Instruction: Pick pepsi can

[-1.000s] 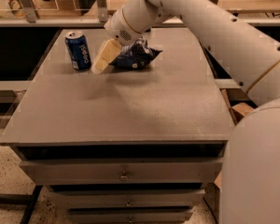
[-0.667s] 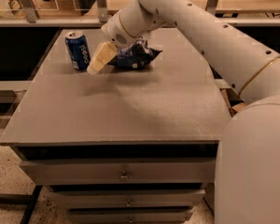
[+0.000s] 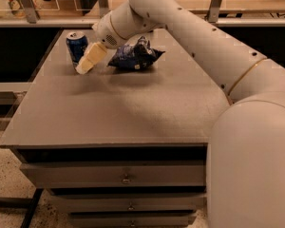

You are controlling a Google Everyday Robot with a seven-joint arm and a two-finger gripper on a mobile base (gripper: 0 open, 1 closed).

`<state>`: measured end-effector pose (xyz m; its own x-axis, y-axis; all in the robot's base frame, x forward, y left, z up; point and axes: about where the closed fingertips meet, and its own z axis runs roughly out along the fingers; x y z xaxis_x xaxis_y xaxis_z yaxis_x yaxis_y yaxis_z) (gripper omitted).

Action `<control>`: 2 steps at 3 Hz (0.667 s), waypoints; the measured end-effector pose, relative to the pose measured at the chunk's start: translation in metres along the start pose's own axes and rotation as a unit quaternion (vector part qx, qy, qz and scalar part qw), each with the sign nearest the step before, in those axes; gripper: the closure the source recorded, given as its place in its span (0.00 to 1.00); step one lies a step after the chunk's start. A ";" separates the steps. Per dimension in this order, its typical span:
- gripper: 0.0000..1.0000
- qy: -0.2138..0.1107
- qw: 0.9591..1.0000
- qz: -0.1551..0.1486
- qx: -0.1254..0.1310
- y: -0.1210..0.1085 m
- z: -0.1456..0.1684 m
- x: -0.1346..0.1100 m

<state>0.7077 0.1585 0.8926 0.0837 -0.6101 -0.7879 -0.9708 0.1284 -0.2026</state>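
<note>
Since the earlier frame the gripper (image 3: 84, 68) has slid to the left in the view. Its tip now stands just before the pepsi can (image 3: 76, 44), where earlier a strip of table showed between them. The can itself has not shifted.

I judge that I am in the final approach, not yet in the grasp. To do it well I want the jaws spread wider than the can, one on each side of its body at about half height. I would go forward slowly, so that nothing pushes it. It stands upright and is probably light, so a touch from one side only could tip it or send it toward the back edge.

Closest to me, the table (image 3: 114, 118) is plain grey top above drawers. Beyond it the gripper hangs low, tilted down and to the left. Whether the jaws are released or clenched I cannot tell. To the right of the jaws, near but apart, lies a crumpled snack bag (image 3: 135, 55), which the wrist should avoid. The can is just behind the jaws and a little left, not between them. Its lower right part is hidden by them, so I cannot say whether they touch.
</note>
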 end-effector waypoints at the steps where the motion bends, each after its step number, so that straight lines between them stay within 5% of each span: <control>1: 0.00 -0.014 1.000 -0.005 -0.005 0.003 0.020 -0.009; 2: 0.18 -0.023 1.000 -0.018 -0.012 0.010 0.038 -0.017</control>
<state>0.7047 0.1998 0.8824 0.1282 -0.5780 -0.8059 -0.9721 0.0879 -0.2176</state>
